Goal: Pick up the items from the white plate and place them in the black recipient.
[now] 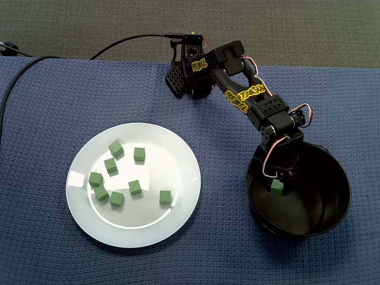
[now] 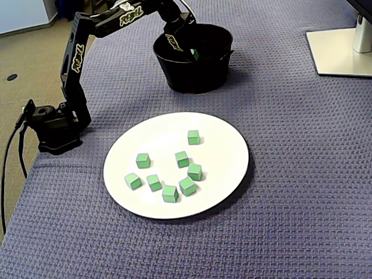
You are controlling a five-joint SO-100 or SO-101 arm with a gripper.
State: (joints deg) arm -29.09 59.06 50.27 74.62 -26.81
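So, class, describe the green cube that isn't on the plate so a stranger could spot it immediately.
Find the black bowl beside the white plate. The arm's pincer reaches into it, with one green cube at its tip: the only cube off the plate.

White plate [image 1: 178, 148]: round, flat, upright. Eight green cubes [image 1: 135, 187] lie loose on it, most on its left half in a fixed view, several tilted at differing angles. Black bowl [image 1: 332, 178]: round, deep, upright, near the plate's right, not touching. A ninth cube [image 1: 276, 186] sits inside the bowl, between the gripper [image 1: 276, 190] fingers
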